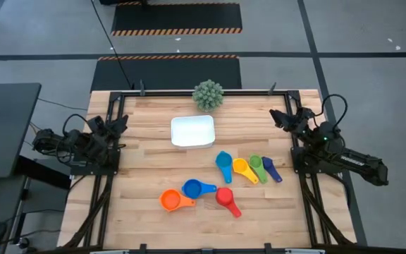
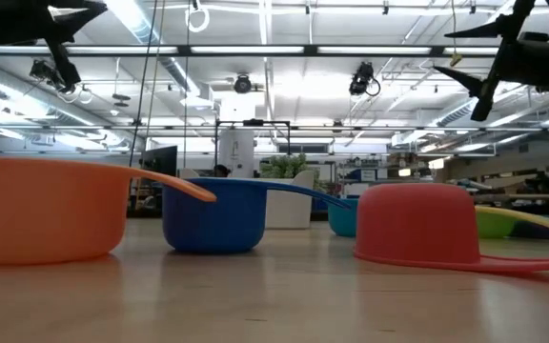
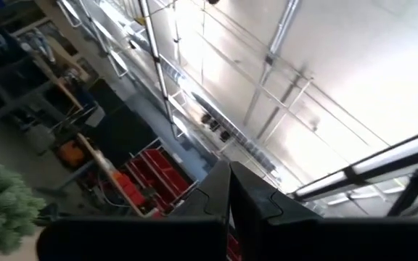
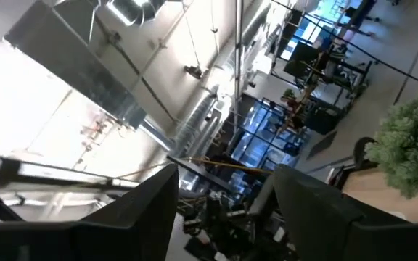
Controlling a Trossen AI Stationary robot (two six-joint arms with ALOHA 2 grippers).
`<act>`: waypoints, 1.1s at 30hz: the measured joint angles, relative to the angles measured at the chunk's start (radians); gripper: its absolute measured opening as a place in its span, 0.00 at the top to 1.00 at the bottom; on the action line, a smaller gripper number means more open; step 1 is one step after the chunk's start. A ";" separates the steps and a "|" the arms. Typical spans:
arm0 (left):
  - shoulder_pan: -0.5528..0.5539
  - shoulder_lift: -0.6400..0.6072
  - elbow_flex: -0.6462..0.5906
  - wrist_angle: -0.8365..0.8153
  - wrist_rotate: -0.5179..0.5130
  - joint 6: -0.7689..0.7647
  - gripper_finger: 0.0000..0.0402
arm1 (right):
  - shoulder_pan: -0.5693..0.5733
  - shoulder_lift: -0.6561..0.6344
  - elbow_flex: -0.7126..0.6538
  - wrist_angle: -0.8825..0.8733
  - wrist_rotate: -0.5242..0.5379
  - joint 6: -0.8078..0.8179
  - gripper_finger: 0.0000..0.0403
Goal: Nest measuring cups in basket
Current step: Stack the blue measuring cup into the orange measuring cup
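**Seven cups loose on the counter, basket empty, both arms parked**

High view: The counter [image 1: 146, 176] is pale butcher-block wood in lengthwise strips. The basket [image 1: 192, 131] sits near the far middle, a white shallow tub with rounded corners and a smooth interior, nothing in it. Just behind it stands a round spiky green ball plant [image 1: 208, 94]. The measuring cups are smooth plastic, round bowls with short flat handles, in two loose groups nearer the front. Front group: orange cup [image 1: 169, 200], blue cup [image 1: 192, 188] and red cup [image 1: 224, 197], the blue touching or nearly touching the orange. Right group, in a row: teal cup [image 1: 223, 161], yellow cup [image 1: 241, 167], green cup [image 1: 256, 164], dark purple-blue cup [image 1: 268, 168], close together with handles angled toward the front right. Left pincer [image 1: 120, 122] sits at the left edge, right pincer [image 1: 282, 116] at the right edge, both well apart from the cups.

Low view: The orange, blue and red bowls loom large. The red cup sits rim down, and the teal and green bowls peek out behind.

Left wrist view: The dark fingers [image 3: 216, 196] meet, pincer closed, holding nothing; it points up at the ceiling.

Right wrist view: The dark fingers [image 4: 154, 199] stand apart, pincer open and empty; the plant shows at the edge.
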 joint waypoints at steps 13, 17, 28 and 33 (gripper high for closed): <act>0.000 0.000 0.000 -0.132 0.008 -0.067 0.96 | 0.001 0.000 0.000 0.009 -0.092 0.230 0.42; 0.000 0.000 0.000 -0.134 0.063 -0.218 0.96 | 0.001 0.003 0.000 0.010 -0.110 0.252 0.42; -0.002 0.238 0.159 -0.328 0.085 -0.209 0.80 | 0.001 0.138 0.132 -0.108 -0.253 0.077 0.43; -0.002 0.389 0.281 -0.395 0.165 -0.200 0.71 | 0.001 0.243 0.224 -0.148 -0.321 0.017 0.44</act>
